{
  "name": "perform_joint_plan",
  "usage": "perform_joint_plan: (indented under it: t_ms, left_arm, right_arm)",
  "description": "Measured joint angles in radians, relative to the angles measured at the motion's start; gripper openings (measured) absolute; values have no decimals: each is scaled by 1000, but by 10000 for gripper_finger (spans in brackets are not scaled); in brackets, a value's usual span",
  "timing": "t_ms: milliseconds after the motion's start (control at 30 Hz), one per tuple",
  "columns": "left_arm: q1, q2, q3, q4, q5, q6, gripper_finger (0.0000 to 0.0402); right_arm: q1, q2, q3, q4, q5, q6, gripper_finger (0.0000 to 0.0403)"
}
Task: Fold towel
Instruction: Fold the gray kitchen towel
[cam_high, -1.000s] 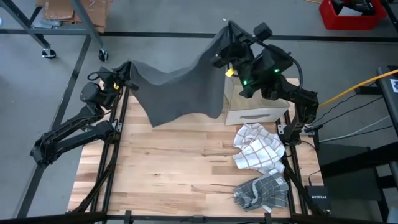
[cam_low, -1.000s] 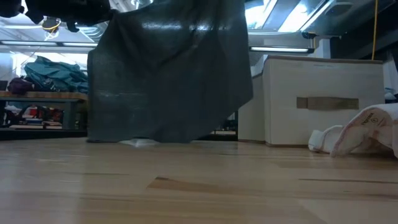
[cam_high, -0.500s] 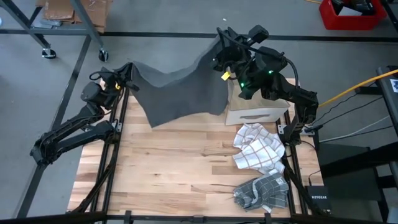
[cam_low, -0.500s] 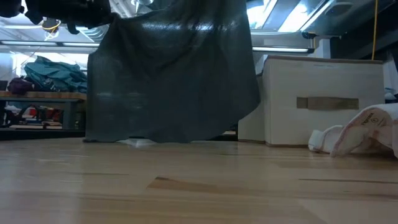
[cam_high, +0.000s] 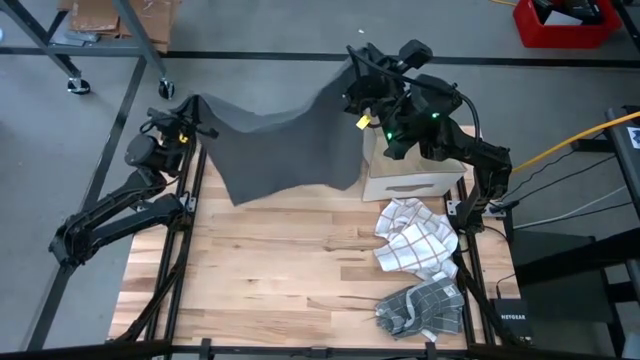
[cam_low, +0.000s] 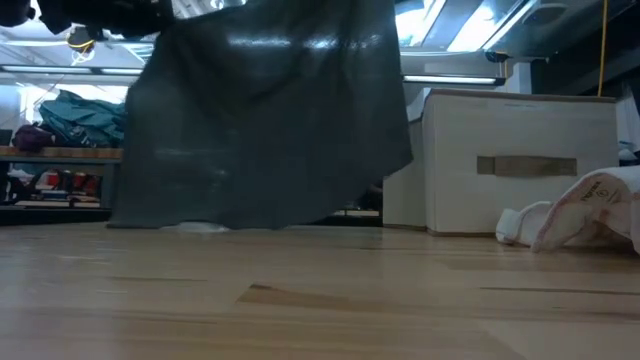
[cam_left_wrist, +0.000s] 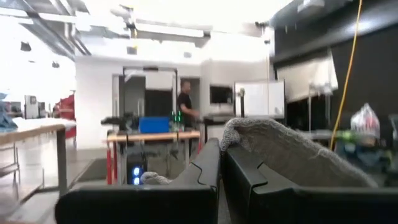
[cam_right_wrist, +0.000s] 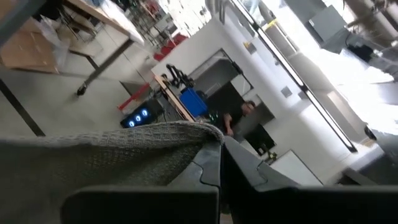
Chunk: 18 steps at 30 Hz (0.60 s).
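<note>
Towel (cam_high: 285, 145), seen from above, hangs stretched across the frame's upper middle, left gripper (cam_high: 185, 122) and right gripper (cam_high: 355, 72) each clenched on a top corner. Low view: its hem (cam_low: 200, 222) brushes the table (cam_low: 320, 300) (spreading step, likely). Next: lay it flat.

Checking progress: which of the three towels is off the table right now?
The plain dark grey towel, held up by both grippers; the white checked towel and grey checked towel lie crumpled.

Only "NETGEAR" reads, on the small black box (cam_high: 512, 318) beside the table's right edge.
</note>
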Motion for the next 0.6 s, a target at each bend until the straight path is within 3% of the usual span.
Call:
perform_joint_plan:
  t_ms: [100, 433, 600]
  left_arm:
    - [0, 0, 0, 62, 0, -4, 0]
    - [0, -1, 0, 190, 5, -63, 0]
    - [0, -2, 0, 184, 179, -179, 0]
  right_arm:
    - [-20, 1, 0, 0, -53, 0, 10]
    - [-109, 1, 0, 1, -72, 58, 10]
    - [-92, 1, 0, -7, -113, 59, 10]
